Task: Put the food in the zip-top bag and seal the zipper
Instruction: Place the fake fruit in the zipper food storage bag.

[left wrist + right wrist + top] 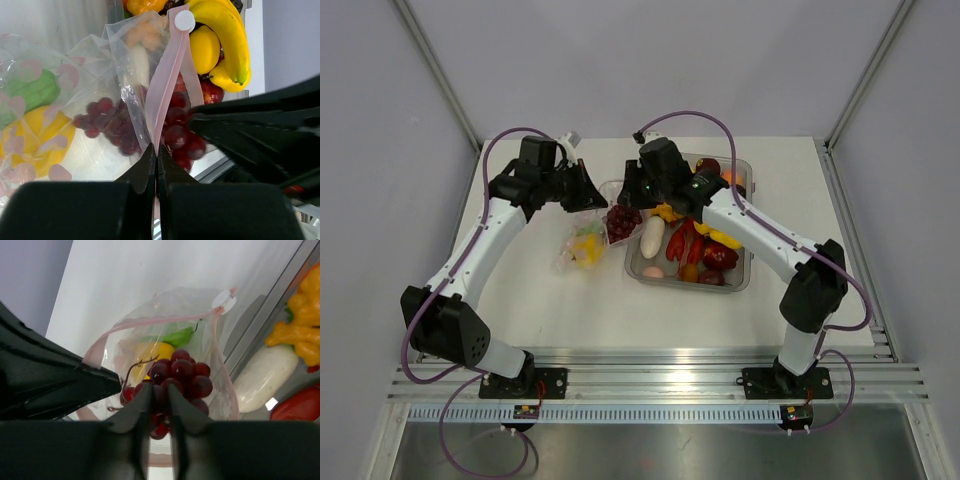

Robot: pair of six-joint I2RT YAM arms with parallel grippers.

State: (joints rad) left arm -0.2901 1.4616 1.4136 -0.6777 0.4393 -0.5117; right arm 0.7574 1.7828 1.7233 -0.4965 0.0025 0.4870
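Your left gripper (156, 152) has its jaws pressed on the zipper (167, 85), holding the bag (150, 310) open beside the tray (749, 275). Your right gripper (159, 390) releases the grapes (181, 372) at the mouth. Release too shallow and they could tumble out or foul the zipper

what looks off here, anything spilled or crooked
Nothing spilled or damaged. The grape bunch, released by the right gripper, sits at the open mouth of the zip-top bag; the left gripper pinches the zipper.
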